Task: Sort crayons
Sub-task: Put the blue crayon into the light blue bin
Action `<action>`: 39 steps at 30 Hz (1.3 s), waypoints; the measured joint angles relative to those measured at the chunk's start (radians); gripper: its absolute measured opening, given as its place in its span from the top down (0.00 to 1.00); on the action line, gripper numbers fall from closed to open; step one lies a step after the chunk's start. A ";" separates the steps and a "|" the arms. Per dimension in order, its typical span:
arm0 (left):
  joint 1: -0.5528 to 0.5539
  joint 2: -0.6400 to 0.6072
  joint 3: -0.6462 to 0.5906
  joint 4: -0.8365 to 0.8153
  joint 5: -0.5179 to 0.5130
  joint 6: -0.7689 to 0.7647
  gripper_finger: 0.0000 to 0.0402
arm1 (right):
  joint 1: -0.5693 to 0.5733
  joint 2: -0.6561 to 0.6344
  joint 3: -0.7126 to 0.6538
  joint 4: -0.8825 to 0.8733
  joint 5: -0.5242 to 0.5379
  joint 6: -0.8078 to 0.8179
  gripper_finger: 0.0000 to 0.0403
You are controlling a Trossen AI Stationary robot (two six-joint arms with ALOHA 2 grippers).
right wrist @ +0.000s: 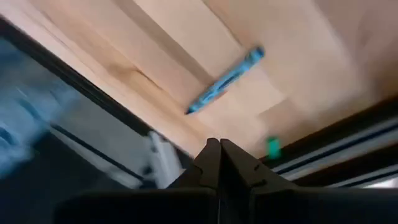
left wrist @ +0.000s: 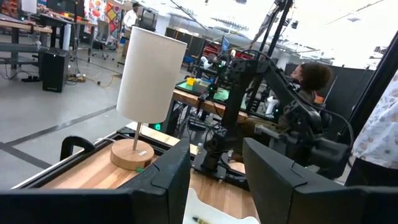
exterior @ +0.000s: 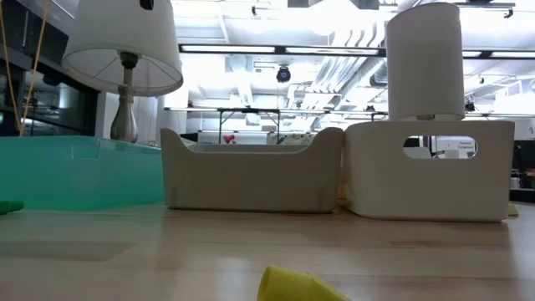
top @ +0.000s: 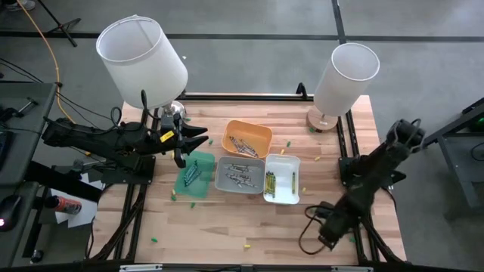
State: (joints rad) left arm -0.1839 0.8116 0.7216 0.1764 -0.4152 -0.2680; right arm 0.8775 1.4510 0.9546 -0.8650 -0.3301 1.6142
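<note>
A: Wooden table (top: 227,219), four trays in the middle. Where are the crayons?

B: Grey ones lie in the orange tray (top: 249,138) and the grey tray (top: 240,175). More are in the green tray (top: 195,175), yellow and green ones in the white tray (top: 281,179). Loose crayons (top: 304,190) are scattered on the bare wood around the trays, near the front edge and by the small lamp (top: 342,79).

A: Your left gripper?

B: My left gripper (top: 189,143) hangs above the table just beside the green tray's far end, near the big lamp (top: 144,60). In the left wrist view my fingers (left wrist: 168,180) stand spread with a gap between them. Nothing is in that gap.

A: Right gripper?

B: My right gripper (right wrist: 219,163) is moving low at the table's right front corner, well apart from the trays. Its fingertips are pressed together, holding nothing. One blue-looking crayon (right wrist: 225,80) lies on the wood ahead of it, apart from the tips.

A: Low view?

B: Tray walls side by side, plus a yellow crayon tip (exterior: 292,285) up close.
</note>
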 joint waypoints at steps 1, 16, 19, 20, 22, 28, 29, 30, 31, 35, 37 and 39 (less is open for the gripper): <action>0.000 0.000 0.000 0.000 0.000 0.000 0.66 | 0.023 -0.010 -0.008 0.030 0.020 0.093 0.99; 0.000 0.000 0.000 0.000 0.000 -0.001 0.66 | 0.134 0.044 -0.088 0.159 0.176 0.649 0.56; 0.000 0.000 0.000 0.000 0.000 -0.016 0.66 | 0.108 0.063 -0.088 0.158 0.157 0.654 0.52; 0.000 0.000 0.000 0.000 0.000 -0.018 0.66 | 0.101 0.070 -0.088 0.158 0.157 0.654 0.51; 0.000 0.000 0.000 0.000 0.000 -0.018 0.66 | 0.088 0.086 -0.088 0.159 0.157 0.654 0.51; 0.000 0.000 0.000 0.000 0.000 -0.018 0.66 | 0.062 0.134 -0.088 0.165 0.155 0.632 0.54; 0.000 0.000 0.000 0.000 0.000 -0.018 0.66 | 0.059 0.142 -0.088 0.167 0.155 0.630 0.54; 0.000 0.000 0.000 0.000 0.000 -0.018 0.66 | 0.058 0.151 -0.088 0.169 0.155 0.631 0.55; 0.000 0.000 0.000 0.000 0.000 -0.018 0.66 | 0.057 0.160 -0.088 0.174 0.155 0.632 0.55; 0.000 0.000 0.000 0.000 0.000 -0.018 0.66 | 0.052 0.197 -0.088 0.202 0.145 0.630 0.56; 0.000 0.000 0.000 0.000 0.000 -0.018 0.66 | 0.052 0.212 -0.088 0.209 0.143 0.630 0.56; 0.000 0.000 0.000 0.000 0.000 -0.018 0.66 | 0.051 0.222 -0.085 0.209 0.134 0.629 0.56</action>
State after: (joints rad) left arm -0.1841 0.8116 0.7216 0.1764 -0.4149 -0.2855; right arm 0.9289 1.6726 0.8694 -0.6559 -0.1958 2.2433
